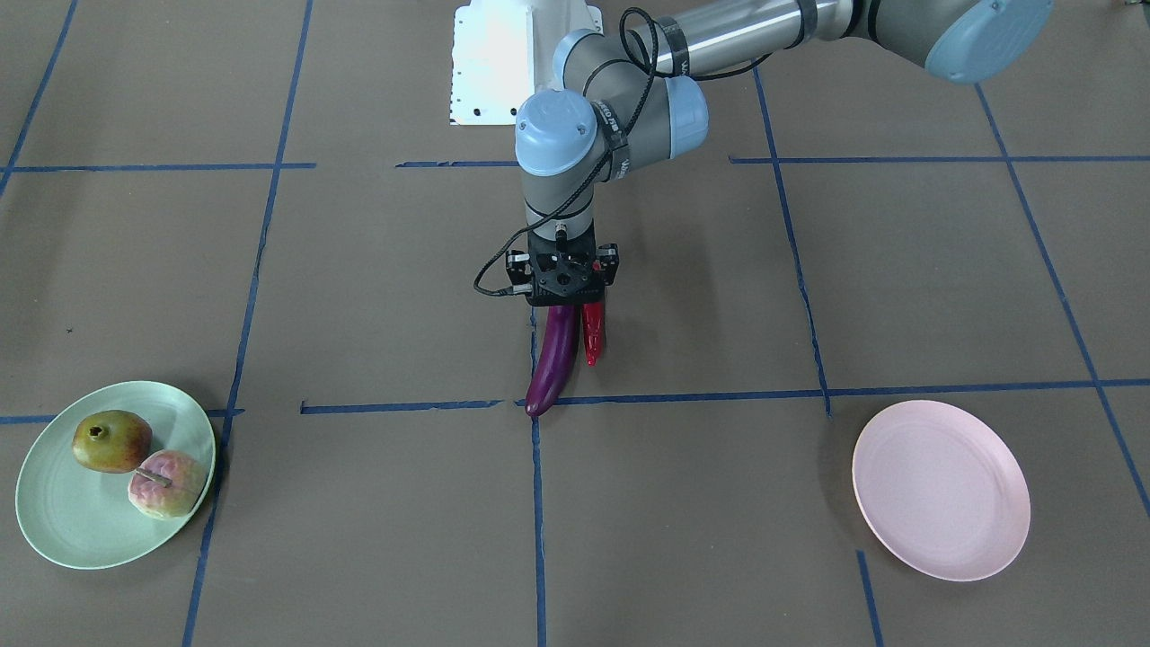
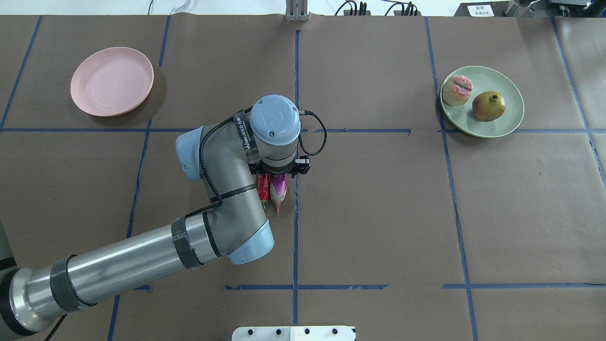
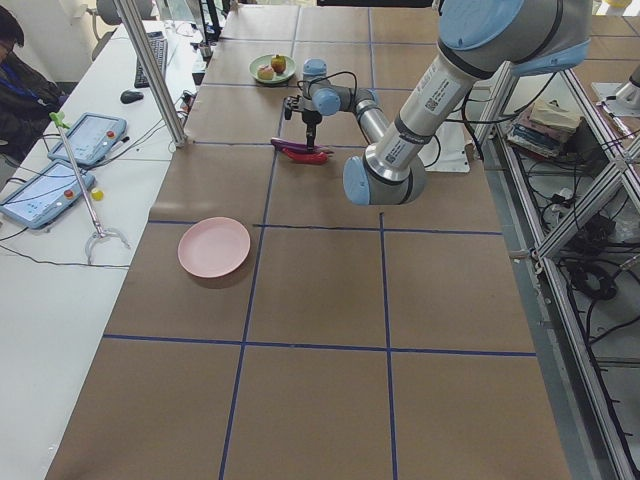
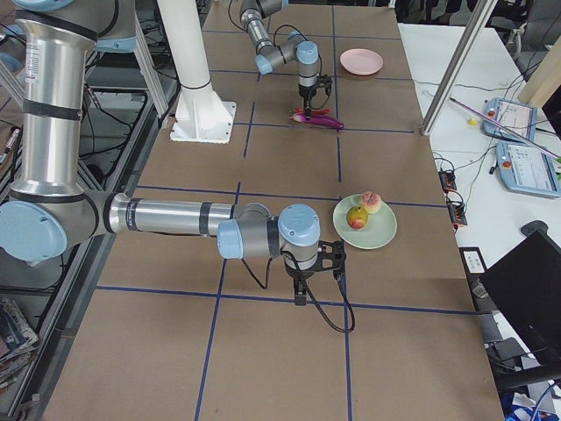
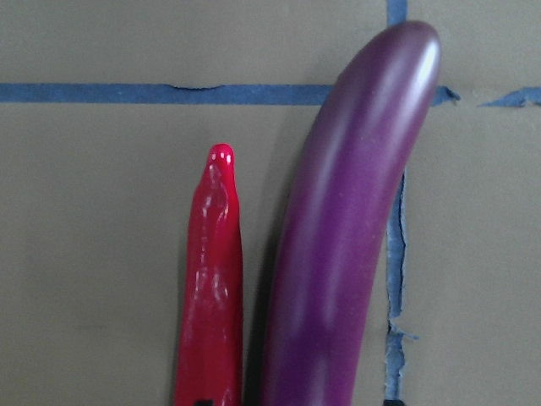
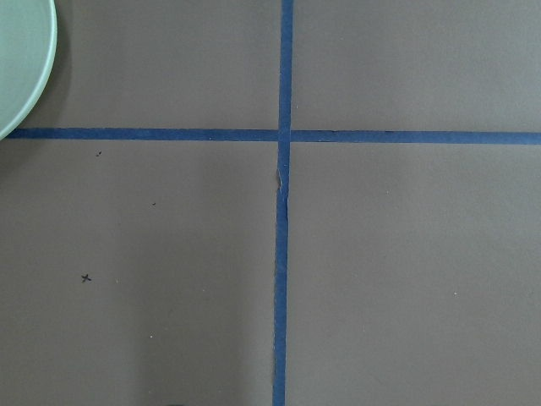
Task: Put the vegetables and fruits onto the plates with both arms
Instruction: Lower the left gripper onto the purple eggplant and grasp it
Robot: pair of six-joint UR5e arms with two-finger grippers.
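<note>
The purple eggplant [image 1: 552,359] and the red chili [image 1: 593,334] lie side by side on the brown table at its middle. My left gripper [image 1: 569,296] hangs straight down over their stem ends. In the left wrist view the chili [image 5: 211,288] and the eggplant [image 5: 347,237] fill the frame, and the jaws stand apart around the eggplant. The pomegranate [image 1: 111,440] and the peach [image 1: 166,483] rest on the mint green plate [image 1: 63,521]. The pink plate [image 1: 939,490] holds nothing. My right gripper [image 4: 300,294] shows only in the exterior right view, near the green plate; it is open.
Blue tape lines cross the brown table. The white robot base [image 1: 503,63] stands at the robot's side of the table. The right wrist view shows bare table and the green plate's rim [image 6: 21,59]. Tablets and a person sit beyond the table's far edge [image 3: 70,150].
</note>
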